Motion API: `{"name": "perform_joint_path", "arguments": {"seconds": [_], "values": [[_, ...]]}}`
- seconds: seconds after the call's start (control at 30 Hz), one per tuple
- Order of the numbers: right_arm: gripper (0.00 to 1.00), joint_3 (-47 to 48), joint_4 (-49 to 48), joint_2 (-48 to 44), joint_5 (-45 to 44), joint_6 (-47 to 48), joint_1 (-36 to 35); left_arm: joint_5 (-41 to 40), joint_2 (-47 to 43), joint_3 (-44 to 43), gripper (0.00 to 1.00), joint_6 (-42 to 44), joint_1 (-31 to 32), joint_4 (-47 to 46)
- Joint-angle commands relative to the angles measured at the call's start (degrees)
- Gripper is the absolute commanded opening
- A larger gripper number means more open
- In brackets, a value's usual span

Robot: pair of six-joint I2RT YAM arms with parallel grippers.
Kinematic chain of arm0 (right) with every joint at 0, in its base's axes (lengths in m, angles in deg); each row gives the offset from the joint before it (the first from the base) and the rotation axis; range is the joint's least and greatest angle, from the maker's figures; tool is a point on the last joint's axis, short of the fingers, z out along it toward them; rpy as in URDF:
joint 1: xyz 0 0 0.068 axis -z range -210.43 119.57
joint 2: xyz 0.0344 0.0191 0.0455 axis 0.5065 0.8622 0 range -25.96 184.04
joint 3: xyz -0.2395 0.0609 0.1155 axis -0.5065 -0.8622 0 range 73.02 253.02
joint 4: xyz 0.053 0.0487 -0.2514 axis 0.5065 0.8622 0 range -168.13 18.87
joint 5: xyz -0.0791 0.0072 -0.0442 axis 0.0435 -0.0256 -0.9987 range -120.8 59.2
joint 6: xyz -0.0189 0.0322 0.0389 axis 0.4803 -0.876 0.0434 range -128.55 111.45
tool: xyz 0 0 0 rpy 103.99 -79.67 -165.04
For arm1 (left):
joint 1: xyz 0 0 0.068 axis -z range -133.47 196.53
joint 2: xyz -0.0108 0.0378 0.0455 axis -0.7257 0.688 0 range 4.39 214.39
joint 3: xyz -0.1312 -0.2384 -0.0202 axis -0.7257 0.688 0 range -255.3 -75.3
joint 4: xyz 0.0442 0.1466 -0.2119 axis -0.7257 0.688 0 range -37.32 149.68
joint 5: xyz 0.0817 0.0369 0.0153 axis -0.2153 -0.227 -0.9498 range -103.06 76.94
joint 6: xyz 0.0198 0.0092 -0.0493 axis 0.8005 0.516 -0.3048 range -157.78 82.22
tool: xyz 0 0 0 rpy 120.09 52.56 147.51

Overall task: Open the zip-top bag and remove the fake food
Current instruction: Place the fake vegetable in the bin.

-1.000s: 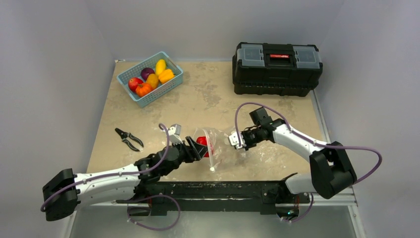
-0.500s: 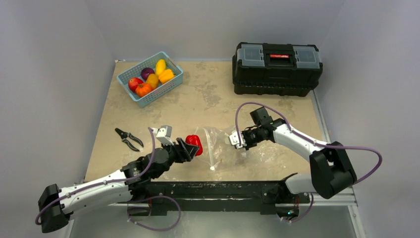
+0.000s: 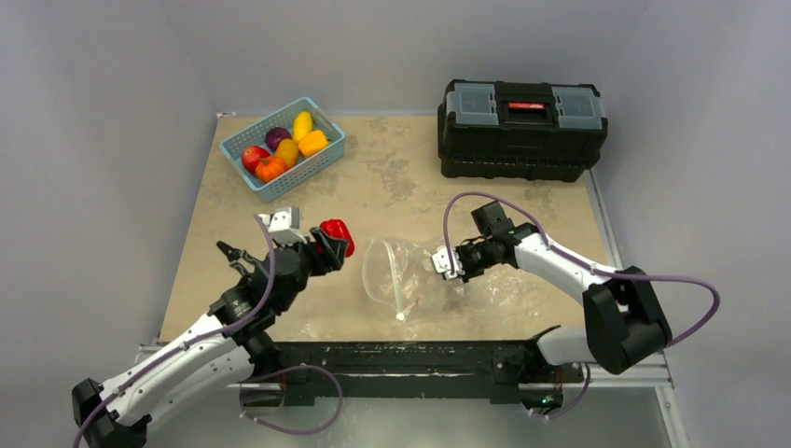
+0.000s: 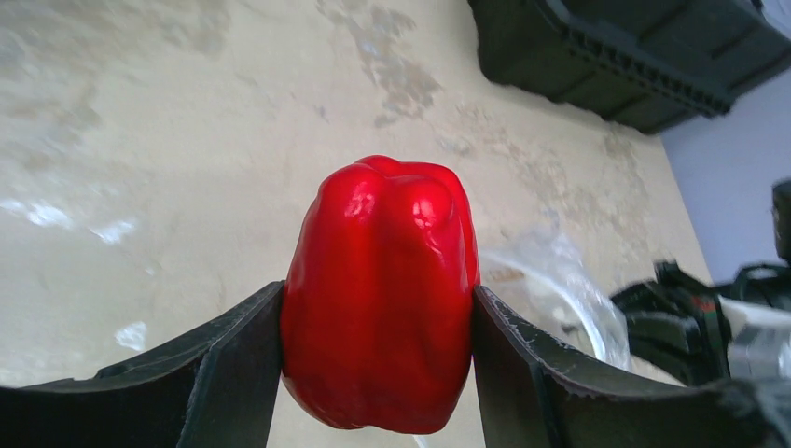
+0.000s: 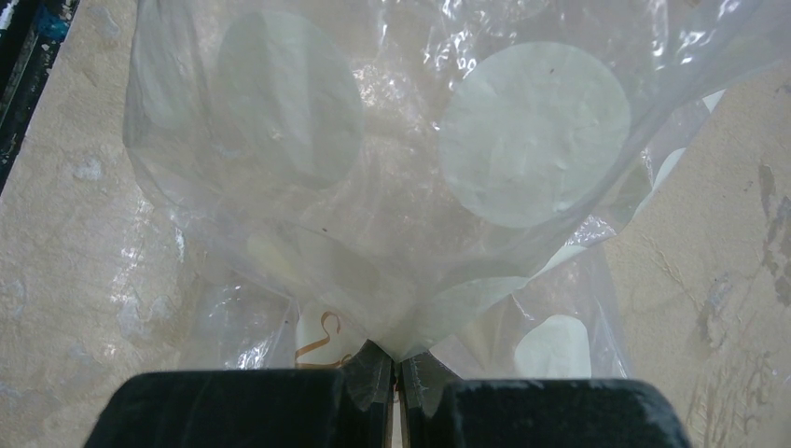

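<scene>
While the bag (image 3: 392,273) lies lengthwise left to right near the table's (image 3: 522,201) front edge, its open mouth facing left, the right gripper (image 3: 448,265) pinches its right end. The left gripper (image 3: 328,245) clamps a red pepper (image 3: 337,233) that points outward, left of the mouth.

Left arm (image 3: 187,350): runs diagonally from the lower left corner of the top view up toward left of centre, with its forearm and wrist pointing up-right.
Left gripper (image 3: 328,245): fingers (image 4: 228,369) set wide apart, one pressed against each side of the red pepper (image 4: 378,294).
Right arm (image 3: 560,266): elbow folded at the lower right, white forearm reaching up-left toward centre frame.
Right gripper (image 3: 446,264): fingers (image 5: 280,411) pressed together, pinching a fold of the zip-top bag (image 5: 392,187).
</scene>
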Motion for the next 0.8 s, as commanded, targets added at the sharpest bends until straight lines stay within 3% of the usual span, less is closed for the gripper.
{"name": "perform_joint_path", "arguments": {"seconds": [0.0,0.13,0.27,0.47,0.77], "values": [[0.0,0.13,0.26,-0.15,-0.13,0.85,0.2,0.34,4.99,-7.93,0.0,7.75,-8.51,-0.24],[0.0,0.29,0.3,-0.1,-0.21,0.92,0.29,9.39,12.6,-14.2,0.0,8.6,-20.28,-1.32],[0.0,0.31,0.2,-0.17,-0.38,0.94,0.31,11.6,22.43,-21.31,0.0,7.78,-28.27,-0.88],[0.0,0.47,0.17,0.03,-0.34,0.99,0.3,10.93,35.81,-34.43,0.0,8.24,-34.54,2.92],[0.0,0.58,-0.05,0.29,-0.82,0.94,0.31,17.13,50.6,-49.12,0.0,13.37,-40.89,3.4]]}}
